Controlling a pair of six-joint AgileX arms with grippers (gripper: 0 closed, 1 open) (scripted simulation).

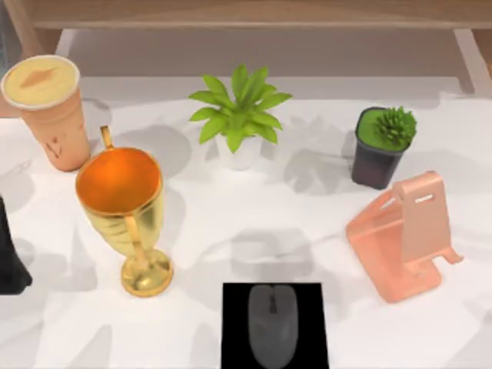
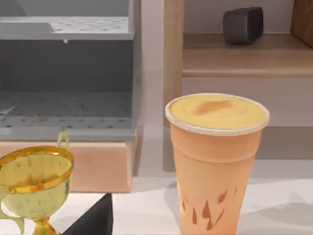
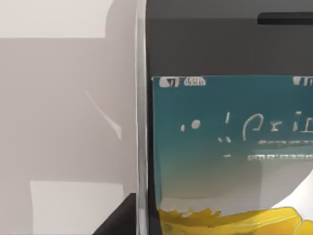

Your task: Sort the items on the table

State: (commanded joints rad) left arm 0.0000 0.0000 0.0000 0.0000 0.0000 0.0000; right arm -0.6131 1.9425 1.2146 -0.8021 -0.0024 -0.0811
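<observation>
The tan cup [image 1: 48, 108] with a creamy top stands upright at the table's far left corner, and the left wrist view shows it close ahead [image 2: 215, 161]. The dark grey mouse [image 1: 272, 323] lies on a black pad [image 1: 234, 338] at the front centre. The smartphone [image 3: 230, 147], with a silver edge and a colourful screen, sits very close in the right wrist view, a dark part of my right gripper [image 3: 117, 220] beside it. My left arm [image 1: 9, 257] is at the table's left edge, in front of the cup. The white table [image 1: 254, 223] carries everything.
A gold goblet [image 1: 127, 207] stands just in front of the cup, to its right. A leafy plant in a white pot [image 1: 238, 115] and a dark potted plant [image 1: 380, 146] stand at the back. A pink phone stand [image 1: 407, 234] is at the right. A wooden shelf [image 2: 239, 54] lies beyond the cup.
</observation>
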